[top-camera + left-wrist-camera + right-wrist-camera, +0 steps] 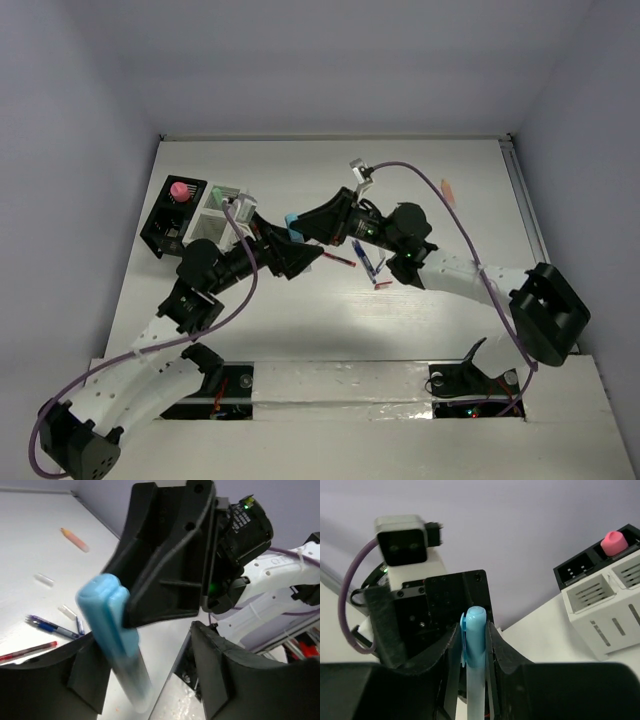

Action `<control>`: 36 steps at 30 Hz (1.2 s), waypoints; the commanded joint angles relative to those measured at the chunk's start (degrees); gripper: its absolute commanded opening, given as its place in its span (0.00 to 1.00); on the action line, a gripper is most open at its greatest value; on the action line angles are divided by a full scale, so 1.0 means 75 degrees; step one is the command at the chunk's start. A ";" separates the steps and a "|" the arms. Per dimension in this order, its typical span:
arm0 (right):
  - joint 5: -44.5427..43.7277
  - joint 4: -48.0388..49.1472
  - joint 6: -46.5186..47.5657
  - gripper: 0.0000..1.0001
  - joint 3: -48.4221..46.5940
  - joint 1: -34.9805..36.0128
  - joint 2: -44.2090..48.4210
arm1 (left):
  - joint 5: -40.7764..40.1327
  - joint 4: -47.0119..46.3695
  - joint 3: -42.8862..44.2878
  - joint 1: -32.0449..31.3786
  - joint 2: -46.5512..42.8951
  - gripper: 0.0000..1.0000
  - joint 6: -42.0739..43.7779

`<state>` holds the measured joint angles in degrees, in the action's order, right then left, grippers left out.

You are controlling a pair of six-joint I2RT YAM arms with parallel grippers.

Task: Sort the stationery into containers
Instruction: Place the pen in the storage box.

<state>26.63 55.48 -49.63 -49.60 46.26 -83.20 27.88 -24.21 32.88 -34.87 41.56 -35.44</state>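
Observation:
A pale blue capped pen (474,645) stands between the fingers of my right gripper (474,630), which is shut on it at the cap. In the overhead view both grippers meet at mid-table around this pen (293,222). My left gripper (150,680) is open. The pen's clear lower barrel (125,670) hangs close to its left finger (87,675), and the other finger (220,675) stands well apart. The black container (168,222) holds a pink-topped piece (180,190), and the white slatted container (222,204) adjoins it.
On the table right of the grippers lie a red pen (340,260), blue pens (362,255) and a small red bit (383,285). An orange piece (447,188) lies at the far right. Purple cables arc over both arms.

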 commanded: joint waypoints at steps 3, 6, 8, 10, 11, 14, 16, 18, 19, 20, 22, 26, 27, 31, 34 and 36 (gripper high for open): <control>0.0012 0.0489 -0.0413 0.00 -0.1259 -0.0471 -0.0671 | -0.0904 0.1429 0.0724 -0.0003 -0.0829 0.80 0.0834; 0.0094 0.0758 -0.0625 0.00 -0.1916 -0.0729 -0.1257 | -0.1442 0.2636 0.0958 -0.0003 -0.1310 0.99 0.1279; 0.0082 0.0794 -0.0649 0.00 -0.2453 -0.0800 -0.1760 | -0.1967 0.3190 0.1087 -0.0003 -0.1603 0.99 0.1478; 0.0070 0.0829 -0.0672 0.00 -0.2830 -0.0801 -0.2124 | -0.2367 0.4034 0.1298 -0.0003 -0.1802 0.99 0.1713; 0.0047 0.0771 -0.0649 0.00 -0.3040 -0.0801 -0.2520 | -0.2764 0.4268 0.1369 -0.0003 -0.1884 0.99 0.1783; 0.0047 0.0653 -0.0649 0.00 -0.4024 -0.0801 -0.3213 | -0.3561 0.4879 0.1673 -0.0003 -0.2224 0.99 0.2041; 0.0035 0.0653 -0.0730 0.00 -0.4806 -0.0801 -0.3974 | -0.4078 0.5032 0.1884 -0.0003 -0.2574 0.99 0.2414; -0.0012 0.0595 -0.0743 0.00 -0.5383 -0.0801 -0.4746 | -0.4979 0.4986 0.2071 -0.0003 -0.2833 0.99 0.2720; -0.0035 0.0490 -0.0673 0.00 -0.6013 -0.0801 -0.4994 | -0.5238 0.4893 0.2119 -0.0003 -0.3066 0.99 0.2977; -0.0070 0.0408 -0.0591 0.00 -0.6355 -0.0731 -0.5252 | -0.5531 0.4776 0.2166 -0.0003 -0.3173 0.99 0.3107; -0.0176 -0.0082 -0.0346 0.00 -0.7511 -0.0660 -0.6011 | -0.5557 0.4331 0.2143 -0.0003 -0.3314 0.99 0.3376; -0.0386 -0.1009 0.0264 0.00 -0.9515 -0.0427 -0.7244 | -0.5615 0.3908 0.1968 -0.0003 -0.3116 0.99 0.3553; -0.0491 -0.1220 0.0381 0.00 -0.9929 -0.0426 -0.7490 | -0.5616 0.3861 0.1909 -0.0003 -0.3058 0.99 0.3588; -0.0761 -0.2286 0.0967 0.00 -1.1489 -0.0356 -0.8546 | -0.5487 0.3767 0.1652 -0.0003 -0.2952 0.99 0.3554; -0.0996 -0.2534 0.1167 0.00 -1.1971 -0.0356 -0.9015 | -0.5347 0.3708 0.1475 0.0231 -0.2952 0.99 0.3495; -0.1101 -0.2721 0.1330 0.00 -1.2298 -0.0274 -0.9319 | -0.5066 0.3638 0.1417 0.0511 -0.2940 0.99 0.3448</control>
<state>21.02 38.20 -43.64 -136.27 43.33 -150.71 -12.10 6.94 44.10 -33.34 18.81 -10.07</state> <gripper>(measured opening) 0.279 0.990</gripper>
